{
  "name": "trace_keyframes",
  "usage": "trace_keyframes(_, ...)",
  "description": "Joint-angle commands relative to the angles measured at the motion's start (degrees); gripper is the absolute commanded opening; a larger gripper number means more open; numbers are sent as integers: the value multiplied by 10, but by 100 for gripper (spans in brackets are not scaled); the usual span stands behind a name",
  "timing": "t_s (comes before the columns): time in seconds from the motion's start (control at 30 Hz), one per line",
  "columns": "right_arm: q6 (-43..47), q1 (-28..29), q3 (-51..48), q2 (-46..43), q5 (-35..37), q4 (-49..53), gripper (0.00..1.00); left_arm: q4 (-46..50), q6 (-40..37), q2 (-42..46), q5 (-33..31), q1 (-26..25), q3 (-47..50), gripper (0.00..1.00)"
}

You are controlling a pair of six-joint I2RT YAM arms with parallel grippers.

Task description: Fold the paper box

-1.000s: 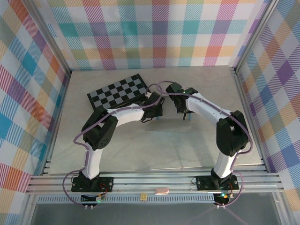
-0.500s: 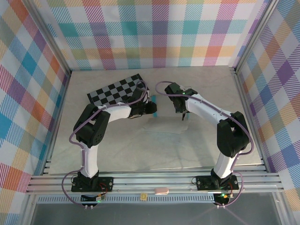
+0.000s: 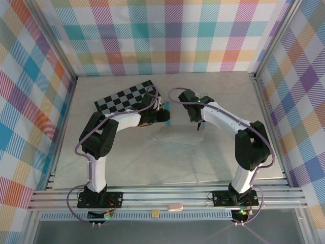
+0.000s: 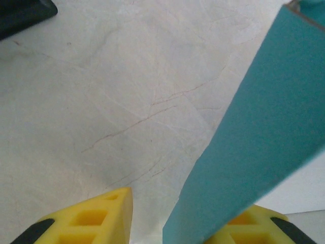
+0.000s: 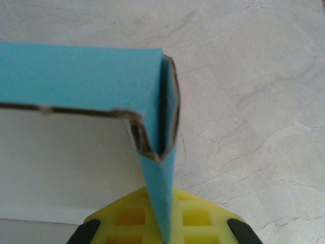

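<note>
Teal cardboard, white on its inner side: the paper box (image 3: 177, 134) sits partly folded near the middle of the pale, marbled table (image 3: 127, 162). It is between my two arms and just in front of the checkered board (image 3: 127, 97). Its white base lies flat on the table, and a teal wall stands up at its left end.

My right end effector (image 5: 162, 226) is clenched on the box. A thin teal flap runs down between its yellow fingertips (image 5: 200, 218), below the corner where a raised wall meets a tucked-in tab. A raw brown edge shows along the top of that wall.

My left end effector (image 4: 175, 226) is released, its yellow fingertips (image 4: 91, 221) standing apart. One of them is clear of the card, with bare table showing in the gap. The tall teal wall slants up close against the other, and I cannot tell whether they touch. From above, this end effector sits at the box's left end, near the board's right corner.
</note>
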State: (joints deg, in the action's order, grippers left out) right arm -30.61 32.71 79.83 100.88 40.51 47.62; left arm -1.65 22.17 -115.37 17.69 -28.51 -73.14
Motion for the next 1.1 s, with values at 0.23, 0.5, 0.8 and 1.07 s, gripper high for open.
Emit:
trace_keyframes(0.23,9,-8,25,13,14,55,0,-2,-23,-11,35,21,-29,21)
trace_keyframes(0.5,-3,-9,55,33,19,85,0,170,-27,-49,-152,-10,-97,0)
trace_keyframes(0.8,-17,-9,72,51,22,105,0,314,78,-83,-342,-40,-104,0)
trace_keyframes(1.07,-8,-9,74,51,17,102,0,198,4,-22,-237,-41,-71,31)
